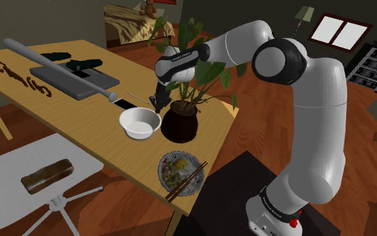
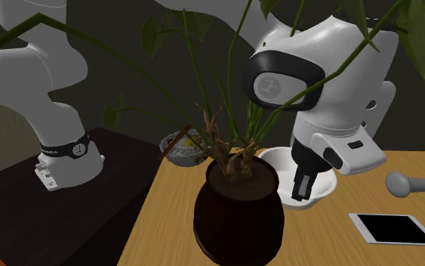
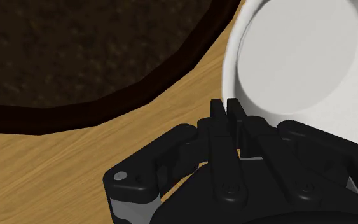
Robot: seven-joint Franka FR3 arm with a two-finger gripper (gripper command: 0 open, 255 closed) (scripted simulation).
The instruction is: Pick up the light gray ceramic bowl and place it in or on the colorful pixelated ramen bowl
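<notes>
A plain white bowl (image 1: 138, 124) (image 2: 277, 162) (image 3: 298, 57) sits on the wooden table (image 1: 80, 134), right beside a dark plant pot (image 1: 180, 125) (image 2: 238, 215) (image 3: 75, 57). My black gripper (image 1: 157, 104) (image 2: 302, 193) (image 3: 227, 105) comes down on the bowl's rim on the pot side. Its fingers are nearly together and clasp the thin rim. The colourful patterned ramen bowl (image 1: 179, 171) (image 2: 180, 147), with chopsticks (image 1: 188, 180) across it, stands at the table's near corner, on the other side of the pot.
The pot's leafy plant (image 1: 200, 64) (image 2: 226, 113) spreads around the arm. A flat white-framed tablet (image 1: 124, 104) (image 2: 394, 228) and a long grey bat (image 1: 59, 67) (image 2: 411, 184) lie just beyond the bowl. A white chair (image 1: 39, 174) stands off the table's edge.
</notes>
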